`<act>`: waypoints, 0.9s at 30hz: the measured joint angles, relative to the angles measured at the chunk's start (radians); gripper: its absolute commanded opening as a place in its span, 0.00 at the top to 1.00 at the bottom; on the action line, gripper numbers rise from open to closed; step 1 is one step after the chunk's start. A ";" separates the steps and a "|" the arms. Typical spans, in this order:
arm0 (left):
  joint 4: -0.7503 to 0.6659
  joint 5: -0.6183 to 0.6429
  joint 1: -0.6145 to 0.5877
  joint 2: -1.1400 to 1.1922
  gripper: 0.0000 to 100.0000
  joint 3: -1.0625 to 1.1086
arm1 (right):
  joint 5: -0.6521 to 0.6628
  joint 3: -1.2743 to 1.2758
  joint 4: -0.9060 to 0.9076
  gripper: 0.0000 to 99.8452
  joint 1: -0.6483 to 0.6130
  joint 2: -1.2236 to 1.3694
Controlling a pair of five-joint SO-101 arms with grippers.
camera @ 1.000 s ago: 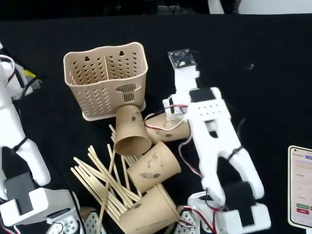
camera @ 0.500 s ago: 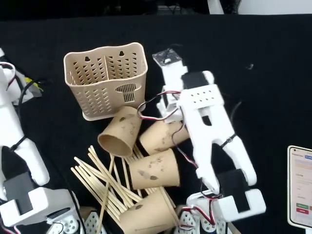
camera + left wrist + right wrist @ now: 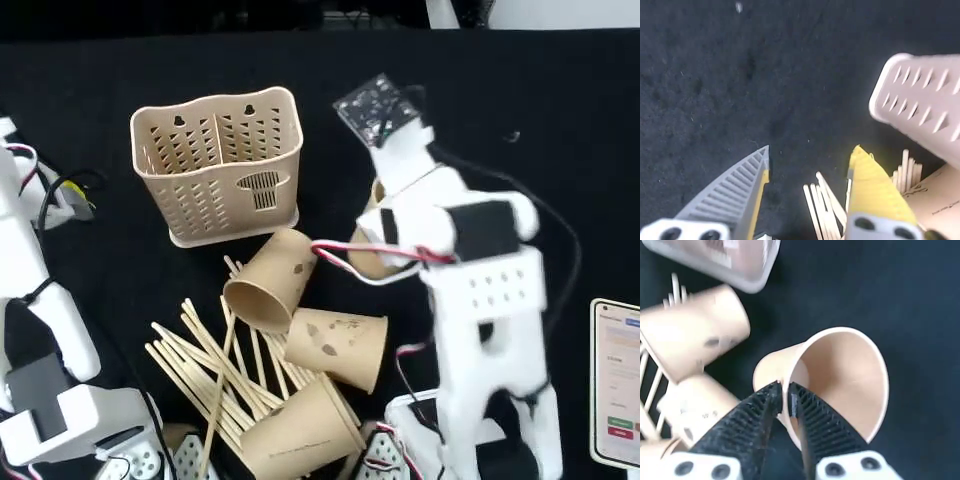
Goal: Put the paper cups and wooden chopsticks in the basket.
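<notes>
Right pincer is clenched on the rim wall of a tan paper cup, held tilted on its side near the beige slotted plastic basket on the black table. 3 more such cups lie on their sides in front of the basket, over scattered pale wooden chopsticks. Left pincer hangs released, jaws spread, above bare table near the chopstick ends and a basket corner.

A black tabletop carries a white-framed device with a lit screen at its right edge.
</notes>
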 measured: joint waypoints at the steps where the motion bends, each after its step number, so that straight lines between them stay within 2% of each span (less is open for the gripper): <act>1: -0.002 0.000 0.000 0.000 0.74 0.017 | 0.000 -0.044 0.000 0.99 0.000 -0.009; 5: -0.003 -0.037 -0.026 -0.026 0.74 0.083 | 0.000 -0.290 0.002 0.99 -0.006 -0.014; 10: -0.080 -0.049 -0.097 -0.167 0.74 0.245 | 0.002 -0.585 -0.026 0.99 -0.137 0.069; 14: -0.267 -0.049 -0.143 -0.318 0.74 0.509 | 0.005 -0.736 -0.051 0.99 -0.212 0.242; 22: -0.781 0.011 -0.155 -0.571 0.74 1.155 | 0.054 -0.924 -0.054 0.99 -0.305 0.545; 24: -0.862 0.025 -0.157 -0.611 0.74 1.241 | 0.080 -0.950 -0.051 0.99 -0.325 0.591; 27: -0.911 0.032 -0.157 -0.647 0.74 1.321 | 0.126 -0.959 -0.034 0.99 -0.330 0.663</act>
